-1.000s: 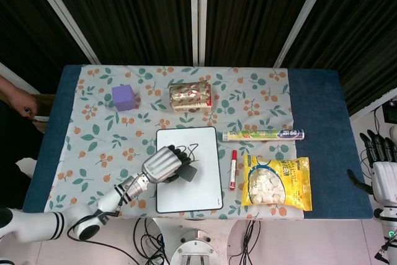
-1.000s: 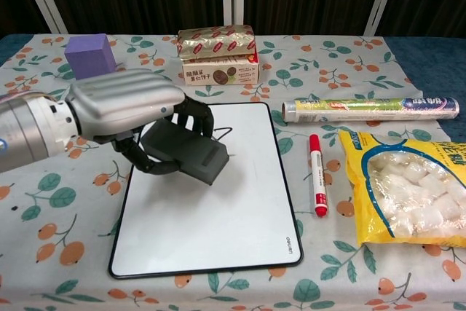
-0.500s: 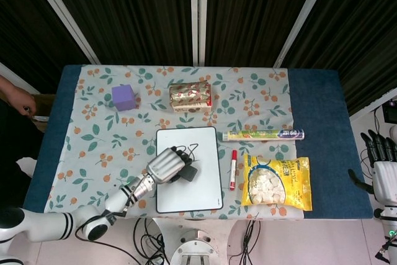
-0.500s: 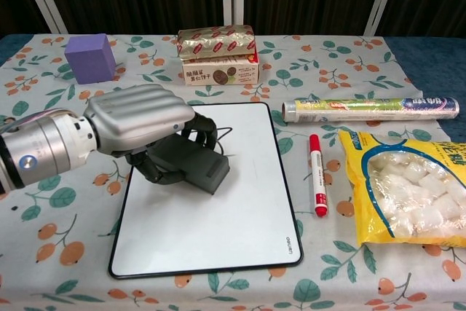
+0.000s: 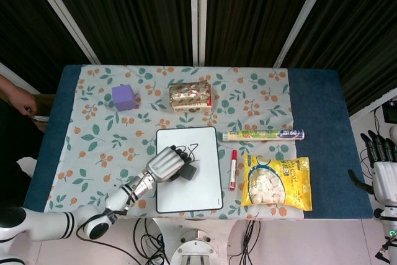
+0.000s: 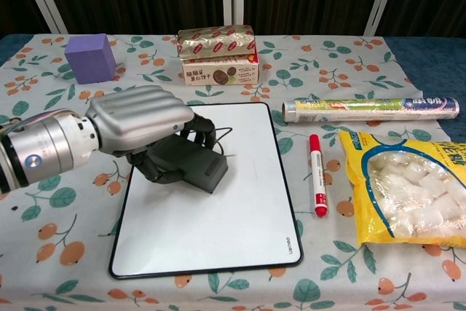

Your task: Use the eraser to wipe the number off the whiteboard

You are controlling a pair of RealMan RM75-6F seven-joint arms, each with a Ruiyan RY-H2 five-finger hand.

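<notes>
A white whiteboard (image 6: 218, 209) (image 5: 201, 184) with a black frame lies flat at the table's front centre. My left hand (image 6: 142, 118) (image 5: 166, 164) grips a dark grey eraser (image 6: 193, 165) (image 5: 189, 171) over the board's upper left part. Most of the thin black number (image 6: 224, 133) (image 5: 193, 148) shows just past the fingers; the rest is hidden by the hand. Whether the eraser touches the board I cannot tell. My right hand (image 5: 381, 162) hangs at the far right edge of the head view, off the table, its fingers apart and holding nothing.
A red marker (image 6: 316, 183) lies right of the board. Beyond it sit a bag of white snacks (image 6: 408, 191) and a long foil roll (image 6: 368, 109). Stacked snack boxes (image 6: 218, 52) stand behind the board, and a purple cube (image 6: 90, 57) at back left.
My left hand with the eraser has shifted slightly down and to the right over the board's upper left. My right hand has not moved.
</notes>
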